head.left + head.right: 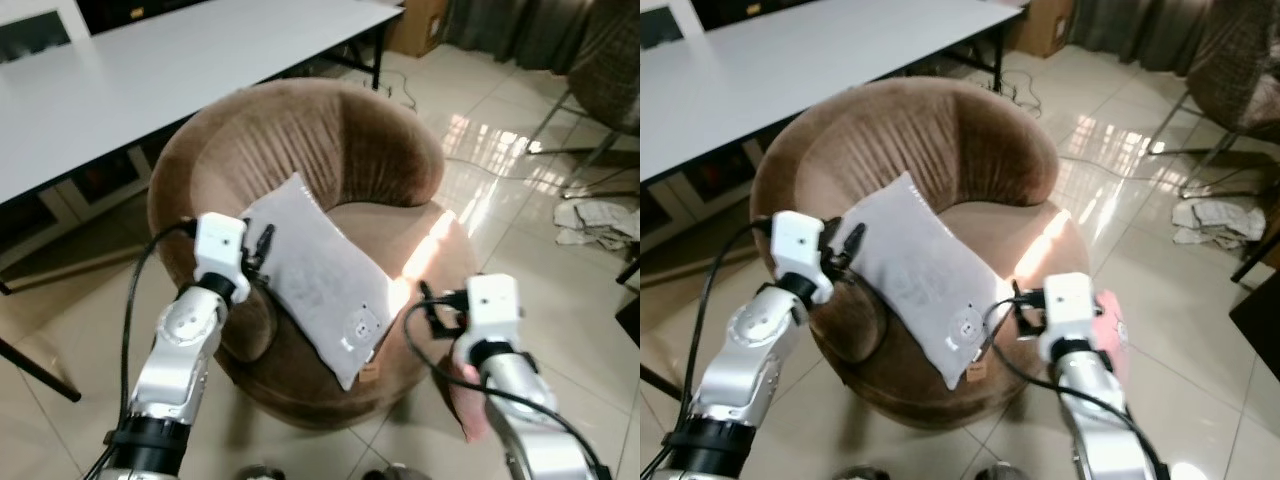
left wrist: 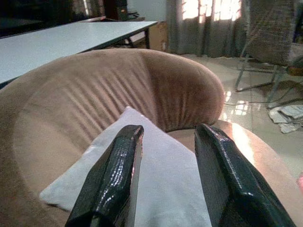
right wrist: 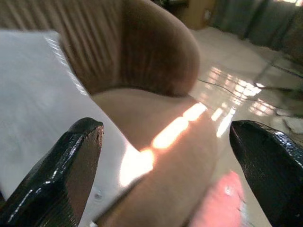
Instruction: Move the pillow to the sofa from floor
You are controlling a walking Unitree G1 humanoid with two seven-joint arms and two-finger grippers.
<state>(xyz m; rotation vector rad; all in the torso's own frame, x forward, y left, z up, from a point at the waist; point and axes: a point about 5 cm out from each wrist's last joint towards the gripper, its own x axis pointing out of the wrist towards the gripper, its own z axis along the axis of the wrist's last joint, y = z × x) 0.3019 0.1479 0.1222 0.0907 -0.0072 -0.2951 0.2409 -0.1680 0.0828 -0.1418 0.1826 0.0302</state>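
Observation:
A white pillow (image 1: 320, 275) lies slanted on the seat and left armrest of a round brown sofa chair (image 1: 300, 130). My left gripper (image 1: 262, 245) hovers at the pillow's upper left edge. Seen from the left wrist, its fingers (image 2: 118, 175) stand apart with the pillow (image 2: 165, 189) below and beyond them, so the gripper is open. My right gripper (image 1: 430, 300) is at the seat's front right, close to the pillow's lower corner. In the right wrist view its fingers (image 3: 71, 161) are spread wide, with nothing between them.
A long white table (image 1: 150, 60) stands behind the sofa chair. A cardboard box (image 1: 420, 25) is at the back, with a chair (image 1: 610, 70) and a crumpled cloth (image 1: 600, 220) on the tiled floor to the right. A pink object (image 1: 470, 400) lies by my right arm.

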